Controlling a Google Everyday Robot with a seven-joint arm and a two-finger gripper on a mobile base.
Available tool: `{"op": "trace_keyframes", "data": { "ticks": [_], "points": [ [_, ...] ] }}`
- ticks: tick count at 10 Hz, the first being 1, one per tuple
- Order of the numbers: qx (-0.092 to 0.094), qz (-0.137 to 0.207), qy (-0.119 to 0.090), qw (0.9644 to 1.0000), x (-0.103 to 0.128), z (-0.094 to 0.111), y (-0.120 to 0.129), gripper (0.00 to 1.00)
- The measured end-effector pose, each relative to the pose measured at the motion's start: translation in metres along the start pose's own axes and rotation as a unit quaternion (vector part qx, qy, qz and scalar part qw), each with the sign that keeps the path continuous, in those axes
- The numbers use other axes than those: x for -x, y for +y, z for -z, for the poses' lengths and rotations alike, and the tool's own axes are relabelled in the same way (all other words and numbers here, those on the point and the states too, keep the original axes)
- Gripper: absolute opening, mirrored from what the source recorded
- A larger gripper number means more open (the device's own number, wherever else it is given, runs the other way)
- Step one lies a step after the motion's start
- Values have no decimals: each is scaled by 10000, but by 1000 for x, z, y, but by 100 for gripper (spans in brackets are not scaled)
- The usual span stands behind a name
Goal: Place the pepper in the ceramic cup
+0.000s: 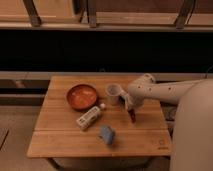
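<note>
The pepper [102, 106] is a small dark red piece held in the gripper, a little above the wooden table [60, 145]. A small pale piece sits just at the upper right end of a pale oblong packet [88, 118], which lies slantwise on the table; whether the two touch cannot be told. The ceramic cup [113, 93] stands upright just behind and to the right of the pale piece, near it but apart, with its wide rim facing up. What is inside the cup cannot be seen from here. To the left of the cup, close beside it, stands the orange-brown bowl [82, 96], clearly larger than the cup.

The gripper [131, 114] hangs pointing down over the table, to the right of the cup and apart from it. It is closed, holding the pepper. Its lower end looks dark and reddish, and that colour belongs to the pepper at its tip. The pale arm [165, 92] reaches in from the right, its rounded wrist just beside the cup's right side.

Nearer the front edge, a blue flat pad [106, 134] lies below the packet and the pale piece, well apart from the cup.
</note>
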Motion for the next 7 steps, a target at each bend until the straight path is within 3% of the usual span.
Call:
{"op": "trace_keyframes", "data": {
  "ticks": [3, 5, 7],
  "points": [
    [-168, 41, -487, 9987, 15, 38, -6, 0],
    [-543, 148, -1134, 9919, 37, 91, -21, 0],
    [-902, 330, -1796, 9790, 56, 146, -26, 0]
  ]
}}
